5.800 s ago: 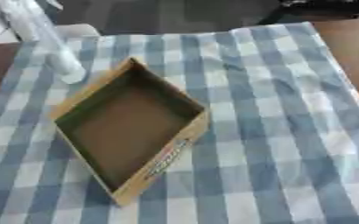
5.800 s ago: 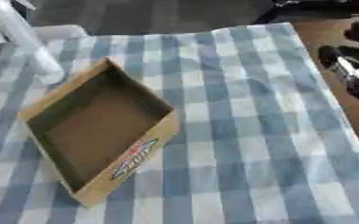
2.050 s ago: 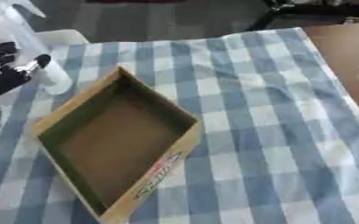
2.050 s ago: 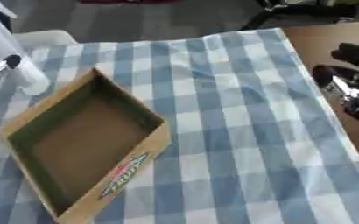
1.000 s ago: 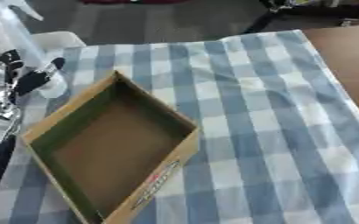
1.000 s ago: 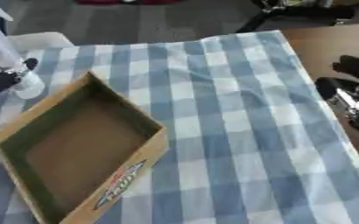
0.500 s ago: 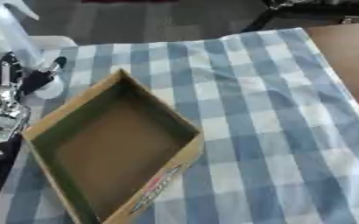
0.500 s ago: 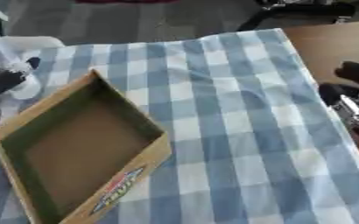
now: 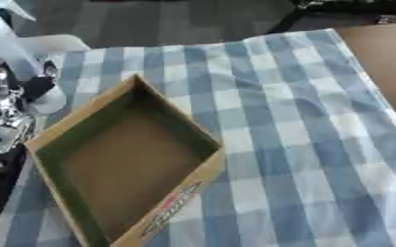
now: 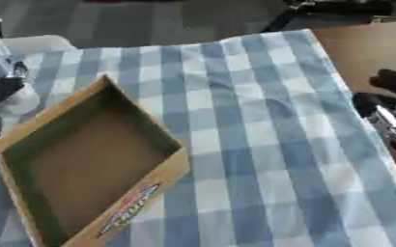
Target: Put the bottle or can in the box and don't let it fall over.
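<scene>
The left hand (image 9: 11, 96) is at the pale bottle (image 9: 24, 65) standing on the checked cloth (image 9: 277, 120) just beyond the cardboard box (image 9: 125, 159), though I cannot tell whether its fingers have closed. The right hand (image 10: 387, 113) rests relaxed at the table's right edge. Best to grasp low, keep the bottle vertical, and lower it flat onto the box floor.

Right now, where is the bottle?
The bottle stands at the far left of the left eye view, on the checked cloth just beyond the cardboard box's left corner, with the left hand's fingers against it.
</scene>
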`<state>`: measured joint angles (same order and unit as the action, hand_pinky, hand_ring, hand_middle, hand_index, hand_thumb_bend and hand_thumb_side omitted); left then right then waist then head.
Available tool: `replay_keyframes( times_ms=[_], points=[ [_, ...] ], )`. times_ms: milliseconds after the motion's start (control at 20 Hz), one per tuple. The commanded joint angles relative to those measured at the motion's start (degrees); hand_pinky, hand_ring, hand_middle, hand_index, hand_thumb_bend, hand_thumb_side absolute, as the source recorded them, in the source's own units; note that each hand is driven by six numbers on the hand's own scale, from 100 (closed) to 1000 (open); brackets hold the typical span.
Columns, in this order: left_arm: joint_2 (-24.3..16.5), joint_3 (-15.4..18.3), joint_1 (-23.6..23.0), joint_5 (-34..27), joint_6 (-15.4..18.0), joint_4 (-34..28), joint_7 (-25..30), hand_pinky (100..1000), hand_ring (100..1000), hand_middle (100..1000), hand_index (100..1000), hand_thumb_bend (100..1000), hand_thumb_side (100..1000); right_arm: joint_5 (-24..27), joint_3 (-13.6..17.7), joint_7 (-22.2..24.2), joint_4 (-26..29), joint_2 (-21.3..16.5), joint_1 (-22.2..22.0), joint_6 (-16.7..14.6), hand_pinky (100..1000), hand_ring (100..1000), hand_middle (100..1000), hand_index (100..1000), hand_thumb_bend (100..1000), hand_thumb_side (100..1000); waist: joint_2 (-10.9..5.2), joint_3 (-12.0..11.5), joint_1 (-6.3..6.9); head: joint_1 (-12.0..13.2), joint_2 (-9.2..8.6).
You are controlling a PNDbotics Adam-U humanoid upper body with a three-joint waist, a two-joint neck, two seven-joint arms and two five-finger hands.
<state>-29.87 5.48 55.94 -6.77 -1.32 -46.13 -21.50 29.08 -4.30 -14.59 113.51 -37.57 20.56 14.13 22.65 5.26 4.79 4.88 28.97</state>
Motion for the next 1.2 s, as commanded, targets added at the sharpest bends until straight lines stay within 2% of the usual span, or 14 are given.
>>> replay_keyframes(
  times_ms=[50, 400, 650, 900, 1200],
  points=[
    [-2.1, 0.2, 0.9, -0.2, 0.1, -0.4, -1.6, 885, 632, 277, 366, 100, 100, 0.4, 0.4, -0.1, 1.1, -0.8, 0.1, 0.0, 959, 890, 889, 903, 384, 319, -1.38, 0.1, -0.11, -0.1, -0.64],
    [-2.8, 0.2, 0.9, 2.0, 1.0, -1.3, -5.1, 890, 618, 195, 277, 100, 100, 0.6, 0.5, -0.2, 1.1, -0.7, -0.1, -0.2, 960, 890, 888, 903, 378, 324, -1.75, 0.0, -0.06, -0.3, -0.27],
    [-3.6, -0.5, 0.3, 3.5, 1.8, -4.4, -4.5, 885, 610, 143, 209, 100, 100, 0.7, 0.8, -0.4, 1.1, -0.7, -0.7, -0.2, 961, 891, 889, 903, 377, 323, -2.66, -0.5, -0.26, -1.0, 0.96],
    [-4.4, -2.6, -0.1, 4.9, 0.7, -11.8, -1.6, 886, 608, 134, 199, 100, 100, 1.1, 1.0, -0.6, 1.1, -0.8, -1.3, -0.4, 961, 891, 889, 903, 373, 318, -4.5, -1.6, -0.87, -2.2, 3.28],
    [-4.4, -5.4, -0.4, 2.4, -3.0, -20.8, 1.8, 888, 608, 137, 200, 100, 100, 1.7, 1.1, -0.6, 1.1, -1.0, -2.4, -0.4, 961, 892, 890, 903, 369, 313, -7.51, -3.2, -1.48, -3.3, 6.29]
  ],
)
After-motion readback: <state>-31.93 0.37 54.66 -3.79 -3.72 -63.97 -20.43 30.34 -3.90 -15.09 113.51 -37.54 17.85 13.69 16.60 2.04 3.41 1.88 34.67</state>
